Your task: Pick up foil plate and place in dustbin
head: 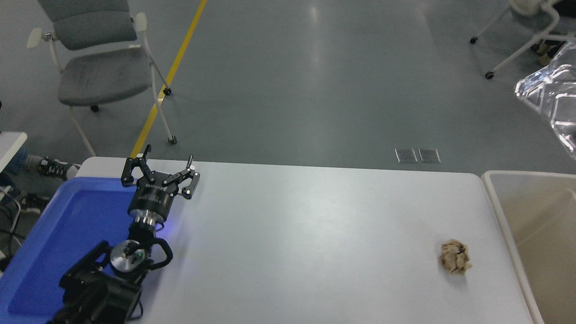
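Observation:
The foil plate (552, 101) shows blurred at the picture's right edge, held high in the air above the far end of the dustbin (533, 216), with its ribbed base turned toward the camera. The right gripper and its arm are out of view past the right edge, so I cannot see what holds the plate. The dustbin stands beside the table's right end, beige with a pale rim. The left gripper (160, 173) is parked open and empty at the lower left, over the edge of the blue tray.
A blue plastic tray (67, 225) lies at the table's left end. A small tan paper wad (455, 262) lies on the white table (315, 243) near the dustbin. A grey chair (96, 67) stands on the floor at the far left, another chair at the top right.

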Robot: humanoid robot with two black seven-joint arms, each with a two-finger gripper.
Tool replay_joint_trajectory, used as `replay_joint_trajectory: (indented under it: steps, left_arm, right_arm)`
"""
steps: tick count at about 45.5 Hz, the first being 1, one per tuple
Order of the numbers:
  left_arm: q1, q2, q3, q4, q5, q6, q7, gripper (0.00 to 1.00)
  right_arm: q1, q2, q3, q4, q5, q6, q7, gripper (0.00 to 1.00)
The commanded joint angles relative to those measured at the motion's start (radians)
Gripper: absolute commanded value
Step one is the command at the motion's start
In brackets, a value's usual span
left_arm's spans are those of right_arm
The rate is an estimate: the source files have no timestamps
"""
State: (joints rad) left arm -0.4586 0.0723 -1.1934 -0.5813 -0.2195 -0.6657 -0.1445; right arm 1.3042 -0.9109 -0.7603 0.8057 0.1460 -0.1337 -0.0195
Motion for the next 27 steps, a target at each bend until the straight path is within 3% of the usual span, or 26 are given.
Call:
replay_joint_trajectory:
  steps: [1,11,27]
  left_arm:
    - [0.000,0.000,0.000,0.000,0.000,0.000,-0.001,0.99]
    - [0.000,0.000,0.000,0.000,-0.001,0.000,-0.001,0.99]
    - [0.000,0.000,0.000,0.000,-0.001,0.000,-0.001,0.99]
  right_arm:
    - [-0.637,0.154,0.574,-0.485,0.000,-0.066,-0.014,0.00]
    - [-0.784,0.389,0.680,-0.800,0.007,-0.013,-0.013,0.00]
    - [-0.853,0.443,0.766,-0.804,0.010,-0.021,-0.008,0.00]
